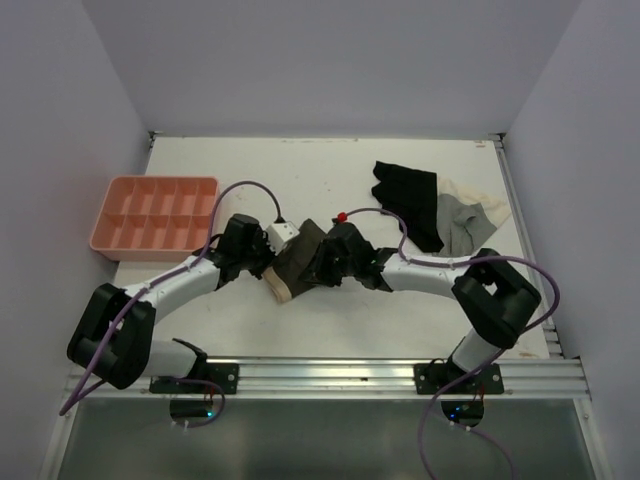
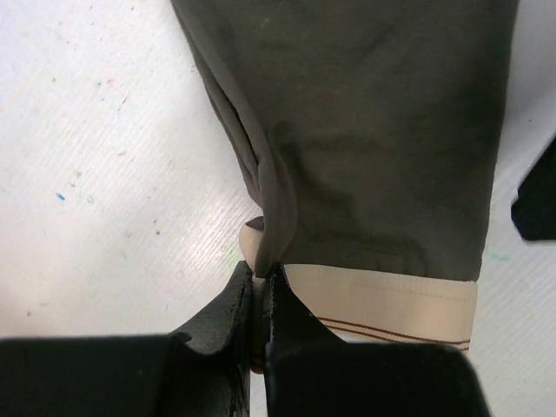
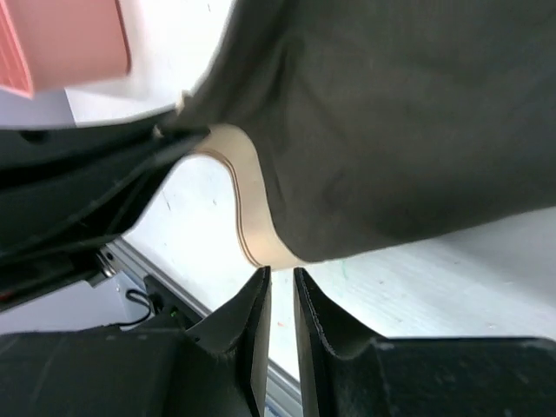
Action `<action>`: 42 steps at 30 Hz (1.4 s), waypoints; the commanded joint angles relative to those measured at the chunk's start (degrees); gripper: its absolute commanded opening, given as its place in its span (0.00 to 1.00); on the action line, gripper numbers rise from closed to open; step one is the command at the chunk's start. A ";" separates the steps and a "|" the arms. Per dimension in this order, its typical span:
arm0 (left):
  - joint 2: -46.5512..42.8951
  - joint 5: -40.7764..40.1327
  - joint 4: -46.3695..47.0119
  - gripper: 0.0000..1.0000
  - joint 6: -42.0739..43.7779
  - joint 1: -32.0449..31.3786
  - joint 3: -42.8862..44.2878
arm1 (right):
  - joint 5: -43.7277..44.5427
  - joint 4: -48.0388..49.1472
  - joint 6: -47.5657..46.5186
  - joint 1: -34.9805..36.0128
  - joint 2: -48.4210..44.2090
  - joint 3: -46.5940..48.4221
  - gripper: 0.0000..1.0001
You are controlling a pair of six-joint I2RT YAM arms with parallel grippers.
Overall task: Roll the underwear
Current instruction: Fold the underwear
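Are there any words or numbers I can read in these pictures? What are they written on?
No, there is nothing to read here.
The underwear has a pale waistband with thin brown stripes, but no letters.
The pink tray, the black garment and the table are plain too.
If the arms bear any print, it is too small to see.

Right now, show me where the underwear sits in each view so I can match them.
Top external: underwear near the picture's centre.
Left wrist: underwear fills the upper middle and right.
Right wrist: underwear fills the upper right.
Shared landmark: its pale waistband.
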 commanded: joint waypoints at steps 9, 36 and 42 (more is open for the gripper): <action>1.80 -8.24 1.78 0.00 -11.65 -0.13 1.77 | 3.15 14.71 9.90 4.39 11.58 2.65 0.17; 10.59 0.55 -2.19 0.00 -20.88 7.78 6.78 | 3.42 6.29 -1.23 -0.43 17.12 4.84 0.12; 11.56 7.06 -0.78 0.00 -25.01 9.19 7.21 | -2.82 -0.11 -14.08 -8.17 13.71 13.80 0.15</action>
